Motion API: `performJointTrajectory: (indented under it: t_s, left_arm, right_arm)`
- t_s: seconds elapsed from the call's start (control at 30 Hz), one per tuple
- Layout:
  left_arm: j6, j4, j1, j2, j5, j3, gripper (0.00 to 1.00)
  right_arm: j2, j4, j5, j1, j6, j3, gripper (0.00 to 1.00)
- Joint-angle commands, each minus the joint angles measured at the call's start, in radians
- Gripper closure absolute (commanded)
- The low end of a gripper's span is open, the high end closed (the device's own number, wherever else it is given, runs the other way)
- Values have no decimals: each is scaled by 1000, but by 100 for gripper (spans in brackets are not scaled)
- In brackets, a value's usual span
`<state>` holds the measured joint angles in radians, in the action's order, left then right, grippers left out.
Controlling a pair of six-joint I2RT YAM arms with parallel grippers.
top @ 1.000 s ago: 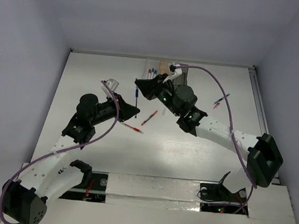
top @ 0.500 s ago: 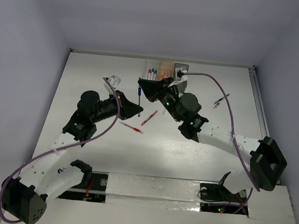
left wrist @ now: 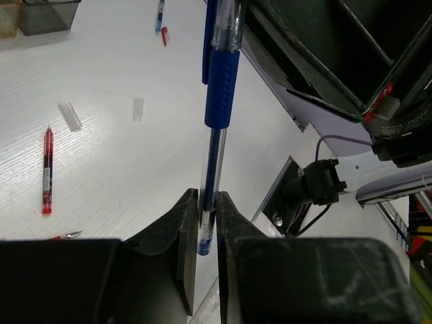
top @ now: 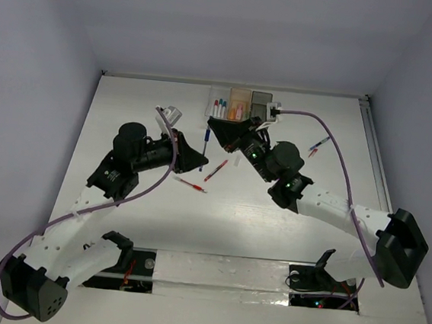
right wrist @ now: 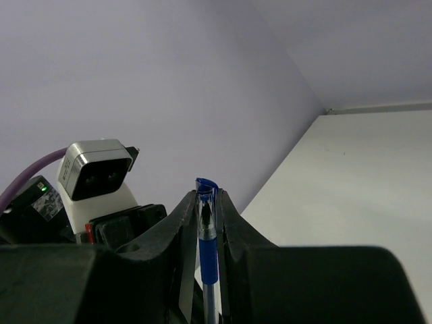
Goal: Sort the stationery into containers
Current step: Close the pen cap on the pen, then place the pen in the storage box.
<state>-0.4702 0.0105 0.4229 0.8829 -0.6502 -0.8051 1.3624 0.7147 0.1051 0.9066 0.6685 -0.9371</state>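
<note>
The blue pen (top: pixel 205 139) is held off the table (top: pixel 287 215) just short of the clear bin (top: pixel 213 93), on the side nearer the arms. It is pinched at both ends. The left gripper (left wrist: pixel 206 199) is clamped on its back end and the right gripper (right wrist: pixel 206 197) on its capped end.

Over the last second both arms have carried the pen a little rightward. The right arm has also swung off the bin row, so all three bins, half covered a second ago, now show. I judge this to be a handover in mid-course. The pen is in no bin yet, and one gripper must let go before it can be.

**Counts**
- **Bins:** three in a row, with the orange bin (top: pixel 240 94) beside the clear one and the dark grey bin (top: pixel 262 97) at the right end.
- **Sorted pens:** three coloured-capped pens seem to stand in the clear bin.
- **Held:** one blue pen.
- **Loose, farther from the bins than the held pen:** a red pen (top: pixel 216 170) and a second red pen (top: pixel 191 184).
- **Loose, right of the dark grey bin:** one blue-and-red pair (top: pixel 318 146).
- **Small items:** two pale pieces (left wrist: pixel 70 116), seen from the left wrist.
</note>
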Motion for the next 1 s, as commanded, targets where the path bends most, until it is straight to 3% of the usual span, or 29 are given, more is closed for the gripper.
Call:
performJointTrajectory:
  t_s: [0.0,0.67,0.9,0.97]
  left_arm:
    - [5,253,-33,10,161,-146,100]
    - [27,244,-24,137,144,-365,100]
    - [14,220,-24,91,126,-269,100]
    - [25,198,-24,73,127,-247,100]
  right_arm:
    - [12,-216,-254,57,42,90,100]
    - [29,-224,-220,141,88,239,100]
    - [-95,-263,-166,141,45,224,100]
    - [-134,-300,-168,132,27,202,92]
